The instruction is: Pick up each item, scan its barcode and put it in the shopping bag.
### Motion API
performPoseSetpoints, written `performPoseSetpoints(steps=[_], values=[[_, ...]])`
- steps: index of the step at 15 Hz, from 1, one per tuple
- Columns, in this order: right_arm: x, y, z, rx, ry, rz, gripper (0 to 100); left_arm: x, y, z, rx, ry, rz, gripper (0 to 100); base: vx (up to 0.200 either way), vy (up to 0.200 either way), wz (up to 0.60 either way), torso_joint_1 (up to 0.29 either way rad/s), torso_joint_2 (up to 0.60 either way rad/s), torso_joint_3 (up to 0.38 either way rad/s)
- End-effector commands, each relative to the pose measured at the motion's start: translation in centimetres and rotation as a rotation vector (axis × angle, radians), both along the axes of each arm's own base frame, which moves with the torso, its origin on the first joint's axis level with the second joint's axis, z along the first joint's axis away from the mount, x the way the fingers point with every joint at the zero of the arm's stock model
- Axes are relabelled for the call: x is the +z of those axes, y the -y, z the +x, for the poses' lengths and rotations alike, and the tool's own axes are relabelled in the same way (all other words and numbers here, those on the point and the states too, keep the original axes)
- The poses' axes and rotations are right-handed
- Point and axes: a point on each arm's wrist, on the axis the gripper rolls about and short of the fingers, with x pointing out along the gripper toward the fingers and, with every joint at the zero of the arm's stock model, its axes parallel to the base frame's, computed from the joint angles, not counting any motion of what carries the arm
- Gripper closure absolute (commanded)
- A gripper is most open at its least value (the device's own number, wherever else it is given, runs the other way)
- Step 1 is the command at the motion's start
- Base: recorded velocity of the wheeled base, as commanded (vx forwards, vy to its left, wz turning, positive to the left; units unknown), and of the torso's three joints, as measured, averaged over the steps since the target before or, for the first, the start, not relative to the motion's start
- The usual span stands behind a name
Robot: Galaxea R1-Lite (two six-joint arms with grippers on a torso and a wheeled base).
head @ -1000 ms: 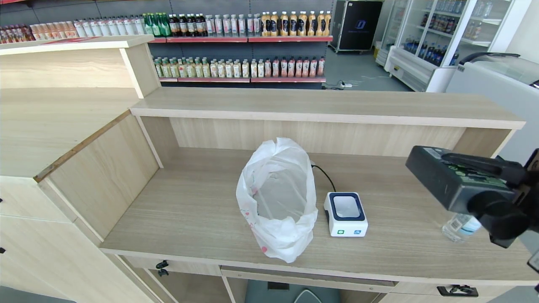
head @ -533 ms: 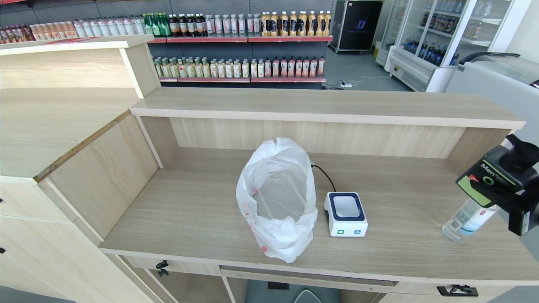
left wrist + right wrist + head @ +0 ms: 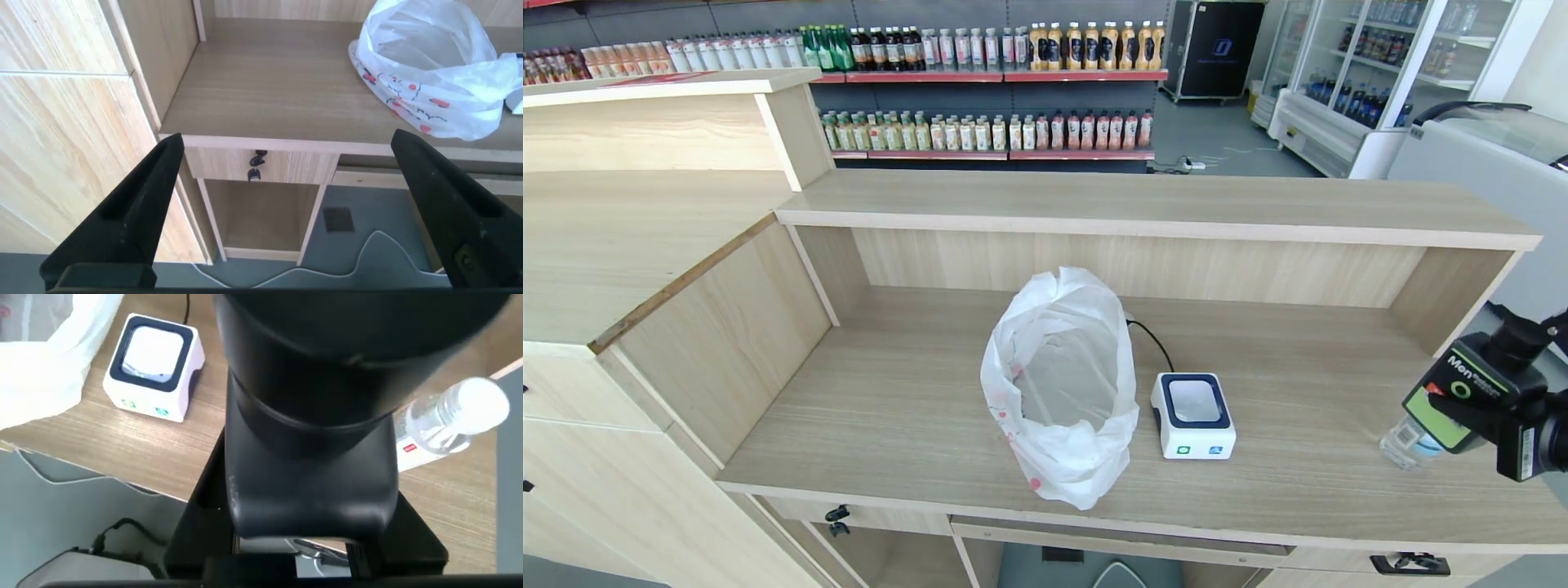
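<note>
The black bottle is clamped in the right tool at the 3 o'clock edge of the table, beside the water bottle; that one could get knocked off by a low swing toward the scanner. The left tool is spread wide, empty.

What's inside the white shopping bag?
Looking down into the open shopping bag, only its own crinkled white plastic shows, with no items. Its front wall hides the very bottom.

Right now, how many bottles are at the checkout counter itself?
2: a clear water bottle on the counter's right end; a black bottle in the right gripper near it.
</note>
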Motion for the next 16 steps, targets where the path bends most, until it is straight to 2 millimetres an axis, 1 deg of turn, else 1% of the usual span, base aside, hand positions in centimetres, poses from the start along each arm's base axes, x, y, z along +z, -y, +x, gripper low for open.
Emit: performPoseSetpoints(steps=[1, 4, 5, 6, 7, 8, 10, 13, 16], values=[[-0.5, 0.1, 0.6, 0.014, -0.029, 0.036, 100, 0.0, 0.0, 0.0, 0.0, -0.001, 0.001, 0, 0.0, 0.0, 0.6, 0.012, 0.0, 0.007], [0.5, -0.9, 2.4, 0.053, -0.04, 0.214, 100, 0.0, 0.0, 0.0, 0.0, -0.002, 0.0, 0, 0.0, 0.0, 0.6, -0.001, 0.0, 0.001], [1.1, -1.4, 3.8, 0.088, -0.066, 0.367, 100, 0.0, 0.0, 0.0, 0.0, -0.002, 0.0, 0, 0.0, 0.0, 0.0, 0.0, 0.0, 0.0], [1.1, -1.4, 5.1, 0.121, -0.103, 0.457, 100, 0.0, 0.0, 0.0, 0.0, -0.002, 0.0, 0, 0.0, 0.0, 0.0, 0.0, 0.0, 0.0], [0.8, -1.3, 6.4, 0.134, -0.139, 0.529, 100, 0.0, 0.0, 0.0, 0.0, -0.002, 0.0, 0, 0.0, 0.0, 0.0, 0.0, 0.0, 0.0], [0.1, -1.1, 7.7, 0.129, -0.173, 0.588, 100, 0.0, 0.0, 0.0, 0.0, -0.002, 0.0, 0, 0.0, 0.0, 0.0, 0.0, 0.0, 0.0], [-1.6, -0.8, 9.3, 0.149, -0.225, 0.658, 100, 0.0, 0.0, 0.0, 0.0, -0.002, 0.0, 0, 0.0, 0.0, 0.0, 0.0, 0.0, 0.0], [-3.2, -0.1, 10.4, 0.218, -0.279, 0.742, 100, 0.0, 0.0, 0.0, 0.0, -0.002, 0.0, 0, 0.0, 0.0, 0.0, 0.0, 0.0, 0.0], [-4.1, -0.2, 11.0, 0.306, -0.329, 0.794, 100, 0.0, 0.0, 0.0, 0.0, -0.001, 0.001, 0, 0.0, 0.0, 0.0, 0.0, 0.0, 0.0]])
